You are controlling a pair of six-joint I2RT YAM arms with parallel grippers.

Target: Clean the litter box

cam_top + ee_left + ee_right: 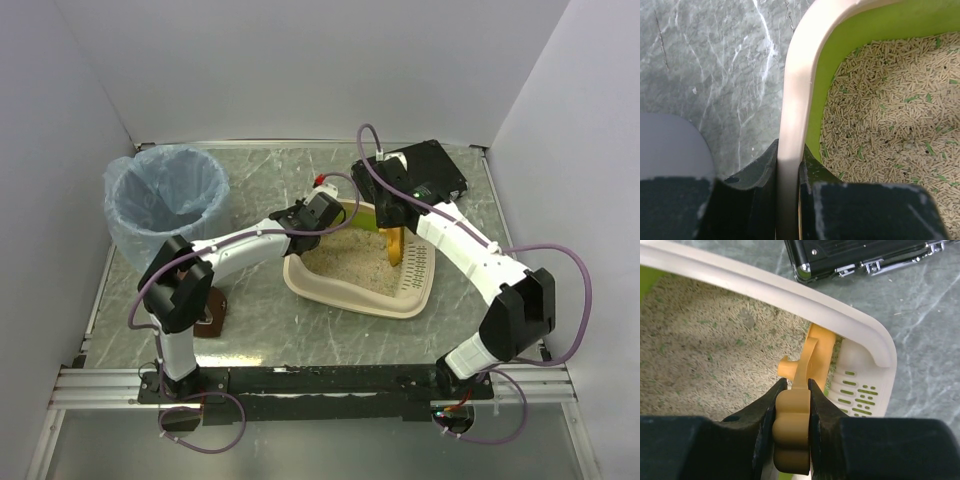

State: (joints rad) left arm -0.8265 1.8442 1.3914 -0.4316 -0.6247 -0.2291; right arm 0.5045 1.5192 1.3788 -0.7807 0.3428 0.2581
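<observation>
Beige plastic runs straight up between the fingers of my left claw (789, 165). That is the rim of the litter box (795, 100), and I hold it pinched narrow, one jaw outside over the table (715, 60) and the other inside against the lime-green wall. This is the box's left end.

The box sits mid-table between my two arms, slightly askew. The bin (165, 195) with its blue bag stands off to its left, and the black case (425, 170) lies just beyond its far right corner. Pale granules (880, 115) flecked with green cover the box floor.

My right claw (792, 387) is closed tight on the knobbed handle of an ochre scoop (815, 350), which fills the gap between the jaws. The scoop hangs down from the grip, its head low inside the box at the right end. It is just beside the slotted grille (855, 395), and I cannot tell whether it touches the granules or the wall.
</observation>
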